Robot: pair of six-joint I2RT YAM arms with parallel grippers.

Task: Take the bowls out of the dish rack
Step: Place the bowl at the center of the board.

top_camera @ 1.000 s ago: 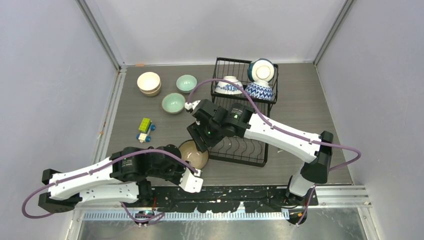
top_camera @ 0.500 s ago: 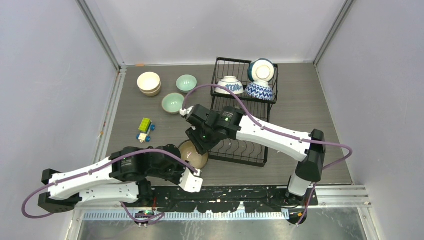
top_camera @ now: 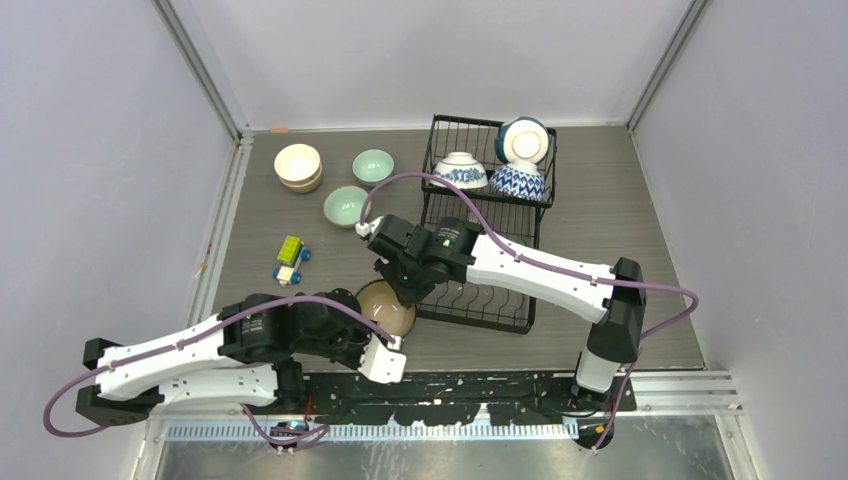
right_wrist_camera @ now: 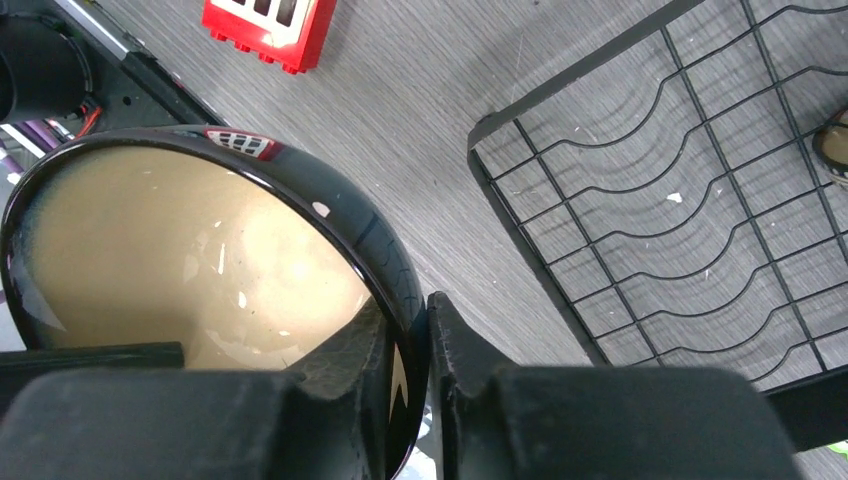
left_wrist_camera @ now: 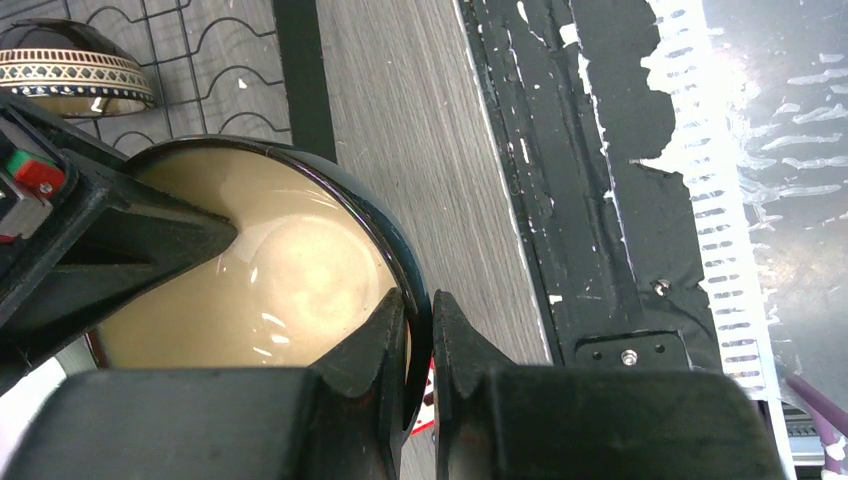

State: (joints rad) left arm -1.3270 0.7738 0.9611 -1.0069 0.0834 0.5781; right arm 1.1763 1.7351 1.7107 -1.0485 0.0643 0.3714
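Top external view: the dish rack [top_camera: 500,300] stands on the worktop [top_camera: 620,220], right of centre. Its raised basket, at the 12 o'clock end, carries a white bowl with a blue band [top_camera: 460,170], a blue lattice bowl [top_camera: 518,182] just beside it, and a teal-rimmed bowl [top_camera: 524,140] tipped on edge at the 1 o'clock corner. A dark bowl [top_camera: 385,312] with a tan interior is just outside the rack's 7 o'clock corner, between the two arms, its interior facing the camera. It is lifted off the worktop. At 11 to 12 o'clock from it stand a cream bowl stack [top_camera: 298,165], a far pale green bowl [top_camera: 373,165] and a near pale green bowl [top_camera: 346,206]. Toy blocks [top_camera: 290,258] lie at its 10 o'clock.

Left wrist view: the left pincer [left_wrist_camera: 420,335] is pinching the dark bowl's rim, one finger inside and one outside. A bowl with a patterned band [left_wrist_camera: 70,75] sits on the rack's wire floor at 11 o'clock.

Right wrist view: the right pincer [right_wrist_camera: 410,350] is pinching the same rim at another point, again one finger on each side with no gap showing. A red block [right_wrist_camera: 268,25] lies on the worktop at 11 o'clock
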